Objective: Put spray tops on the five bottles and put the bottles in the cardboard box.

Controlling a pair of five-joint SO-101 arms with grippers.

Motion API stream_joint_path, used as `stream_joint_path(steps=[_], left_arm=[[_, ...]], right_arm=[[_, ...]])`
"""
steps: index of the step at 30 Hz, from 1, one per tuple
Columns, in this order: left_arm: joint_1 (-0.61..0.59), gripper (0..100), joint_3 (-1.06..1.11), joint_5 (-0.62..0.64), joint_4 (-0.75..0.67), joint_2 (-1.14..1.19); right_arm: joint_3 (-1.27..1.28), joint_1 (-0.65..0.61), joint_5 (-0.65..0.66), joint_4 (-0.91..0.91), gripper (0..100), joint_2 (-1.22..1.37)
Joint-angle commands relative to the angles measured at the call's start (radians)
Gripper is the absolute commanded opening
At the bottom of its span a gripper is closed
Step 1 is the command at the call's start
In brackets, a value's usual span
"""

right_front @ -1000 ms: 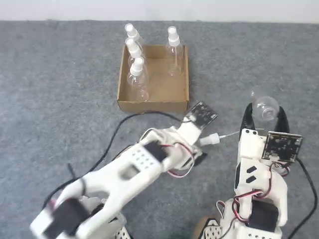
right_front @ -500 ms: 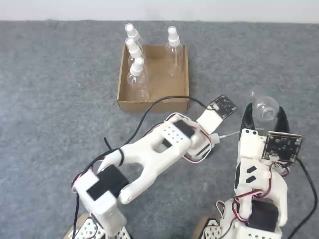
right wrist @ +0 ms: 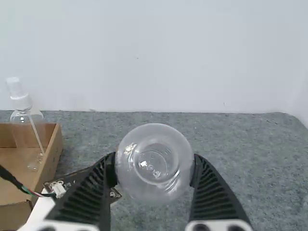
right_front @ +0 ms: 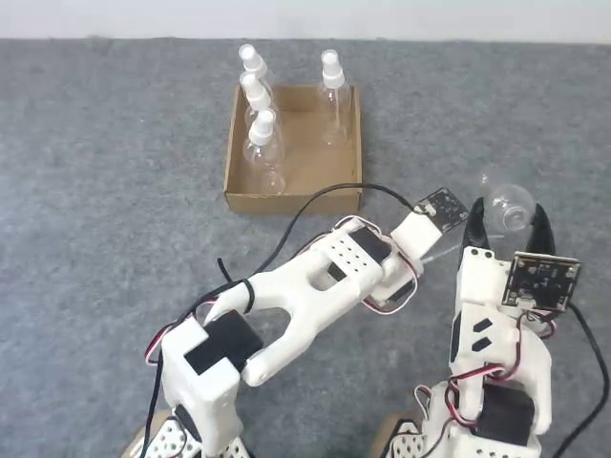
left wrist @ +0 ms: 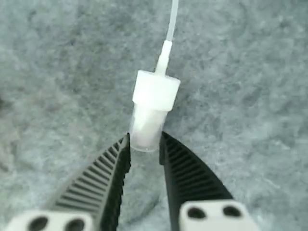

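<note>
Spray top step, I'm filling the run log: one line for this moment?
left gripper: closing on spray top | right gripper: shut on bottle | cardboard box: four capped bottles inside

Four capped bottles (right_front: 263,151) upright in cardboard box (right_front: 291,202); uncapped fifth bottle (right wrist: 154,161) and spray top (left wrist: 153,103) outside.

**A:** What carries it all?

**B:** A desk (right_front: 105,210), covered all over in a grey, felt-like cloth. A pale wall rises behind its far edge.

**A:** And what sits straight on it?

**B:** A box (right_front: 291,202) of cardboard, shallow and open-topped, towards the back and about midway across. The left base (right_front: 186,429) and right base (right_front: 477,425) of the arms stand side by side at the near edge.

**A:** Anything more?

**B:** A black cable (right_front: 294,218) arcs just in front of the box. I cannot tell whether it touches the cloth.
</note>
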Motion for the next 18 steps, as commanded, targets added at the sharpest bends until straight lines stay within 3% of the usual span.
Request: stream_joint_path(steps=[1, 6, 13, 18], left_arm=[[0.005, 8, -0.054, -0.006, 0.038, -0.015], [0.005, 1, -0.081, -0.008, 0.112, -0.021], [0.0, 1, -0.147, -0.066, 0.262, -0.021], [0.0, 1, -0.177, -0.063, 0.27, -0.021]], right_arm=[[-0.068, 0.004, -0.014, -0.019, 4.3, -0.016], [-0.068, 0.004, -0.014, -0.019, 4.3, -0.016], [-0.066, 0.004, -0.014, -0.019, 4.2, -0.016], [-0.066, 0.004, -0.014, -0.019, 4.2, -0.016]])
